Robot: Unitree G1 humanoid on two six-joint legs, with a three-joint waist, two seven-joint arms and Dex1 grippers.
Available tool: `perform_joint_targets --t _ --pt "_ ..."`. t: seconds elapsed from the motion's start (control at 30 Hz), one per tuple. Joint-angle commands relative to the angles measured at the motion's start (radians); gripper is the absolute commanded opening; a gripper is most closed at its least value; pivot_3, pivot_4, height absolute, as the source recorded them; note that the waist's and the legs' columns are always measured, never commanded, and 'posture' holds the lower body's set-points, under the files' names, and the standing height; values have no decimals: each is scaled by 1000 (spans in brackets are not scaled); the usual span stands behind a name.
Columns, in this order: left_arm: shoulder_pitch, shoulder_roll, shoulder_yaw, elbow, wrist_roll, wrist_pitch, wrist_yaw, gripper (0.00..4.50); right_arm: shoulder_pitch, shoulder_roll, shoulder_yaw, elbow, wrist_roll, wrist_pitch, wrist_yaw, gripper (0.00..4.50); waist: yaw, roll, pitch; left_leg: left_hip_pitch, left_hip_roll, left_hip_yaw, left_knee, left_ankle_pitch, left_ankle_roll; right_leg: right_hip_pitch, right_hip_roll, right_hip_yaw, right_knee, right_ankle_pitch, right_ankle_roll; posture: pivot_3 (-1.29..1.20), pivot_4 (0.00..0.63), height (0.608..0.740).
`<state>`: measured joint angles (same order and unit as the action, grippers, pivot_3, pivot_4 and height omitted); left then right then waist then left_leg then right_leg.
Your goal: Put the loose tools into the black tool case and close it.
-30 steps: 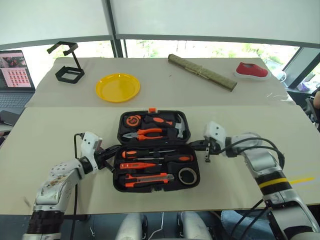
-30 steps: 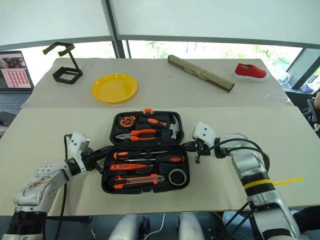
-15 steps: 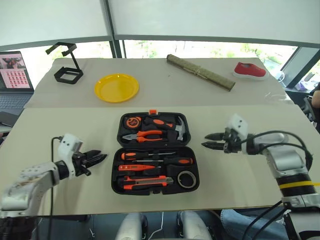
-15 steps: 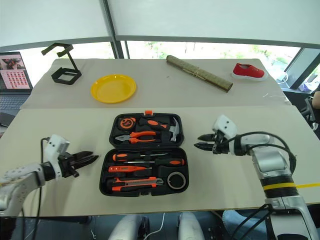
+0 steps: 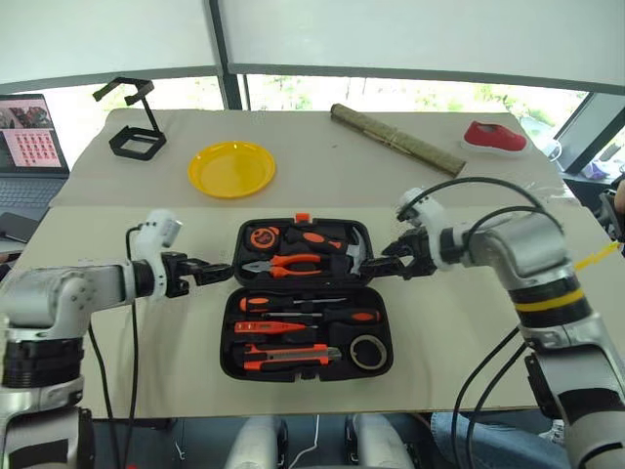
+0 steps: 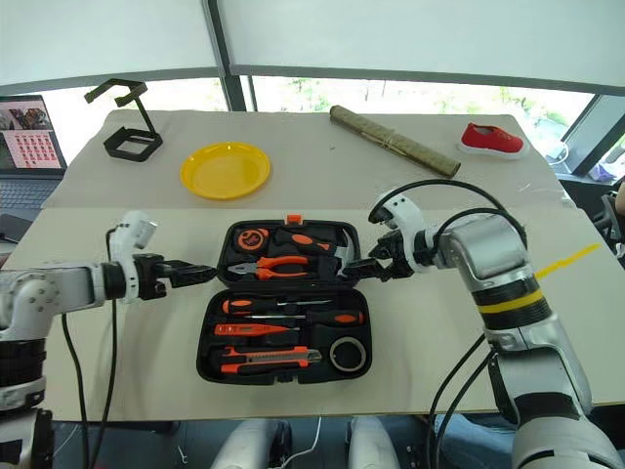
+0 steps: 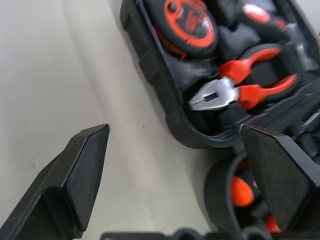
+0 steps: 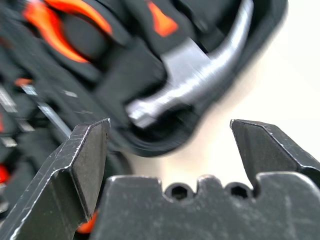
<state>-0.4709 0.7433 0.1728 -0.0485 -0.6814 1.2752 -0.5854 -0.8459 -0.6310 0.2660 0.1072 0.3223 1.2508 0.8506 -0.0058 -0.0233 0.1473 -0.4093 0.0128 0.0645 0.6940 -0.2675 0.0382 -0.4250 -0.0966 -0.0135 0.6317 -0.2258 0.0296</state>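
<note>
One open black hard-plastic tool case [image 5: 305,363] holds two orange-and-black-handled screwdrivers [image 5: 283,302], one all-orange tester screwdriver [image 5: 262,327], one orange-black utility knife [image 5: 288,358], one grey tape roll [image 5: 367,351], one pair of orange-handled pliers [image 5: 283,262] and one steel-headed hammer [image 5: 354,250].

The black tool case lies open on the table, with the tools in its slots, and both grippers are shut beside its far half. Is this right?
Not quite. The black tool case does lie open with the tools in its slots, but the left gripper and the right gripper are open, not shut. Each wrist view shows its two fingers standing wide apart beside the far half.
</note>
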Motion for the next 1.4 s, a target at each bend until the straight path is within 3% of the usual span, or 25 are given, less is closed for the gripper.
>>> perform_joint_targets --t 0.03,0.17,0.27,0.37,0.5,0.67,0.77,0.93,1.03,1.27,1.4 --pt "-20 -15 -10 -9 38 -32 33 4500 -40 21 4 18 -18 -2 -35 4478 -3 0 0 -1 0 0 0 0 0 0 1 0 0 0 0 0 150 740" --pt "-10 -36 -19 -11 53 -44 41 4500 -46 39 14 59 -38 -6 -60 4478 -7 0 0 -1 1 0 0 0 0 -1 1 0 0 0 0 0 150 740" --pt "-22 -69 -4 11 73 -57 76 4500 -54 50 15 103 -50 18 -86 3751 -7 0 0 0 1 0 0 0 0 0 1 0 0 0 0 0 150 740" --pt "-41 -109 17 36 101 -84 126 3778 -66 58 12 146 -55 53 -106 2851 0 0 0 2 0 0 0 0 1 2 0 0 -1 0 0 0 150 740" --pt "-30 -124 7 16 82 -48 108 2318 -73 56 28 168 -55 59 -105 1398 3 -1 0 3 0 -1 1 -1 1 3 -1 0 -1 0 0 0 150 740" --pt "-21 -137 44 23 74 -39 120 799 -76 69 4 182 -39 71 -115 0 3 -2 -1 6 0 -1 1 0 1 5 -1 1 0 1 -1 0 150 740" --pt "-19 -150 88 27 54 -70 121 52 -73 99 -56 174 -18 29 -121 0 2 -2 -1 7 0 -1 1 0 0 5 -1 1 0 1 -1 0 150 740" --pt "36 -159 148 -9 52 -275 40 52 -38 96 -93 85 -27 -241 -81 0 -7 -2 -1 5 1 -1 1 2 0 2 1 1 0 3 -2 0 150 740" --pt "103 -147 160 -44 81 -480 -51 52 12 70 -93 29 -62 -473 -52 0 -10 -2 0 2 1 -1 0 2 -1 -1 1 1 -1 4 -3 0 150 740" --pt "288 -125 163 6 297 -1082 -145 52 279 -37 -77 13 -284 -1290 -73 0 -7 -2 0 -9 1 2 -1 6 -7 -12 1 1 -1 4 -3 0 150 740" --pt "404 -126 111 -6 400 -1384 -221 52 386 -61 -69 64 -363 -1533 -106 0 -6 -2 0 -9 2 5 -1 4 -5 -11 -1 2 -2 5 -1 0 150 740"
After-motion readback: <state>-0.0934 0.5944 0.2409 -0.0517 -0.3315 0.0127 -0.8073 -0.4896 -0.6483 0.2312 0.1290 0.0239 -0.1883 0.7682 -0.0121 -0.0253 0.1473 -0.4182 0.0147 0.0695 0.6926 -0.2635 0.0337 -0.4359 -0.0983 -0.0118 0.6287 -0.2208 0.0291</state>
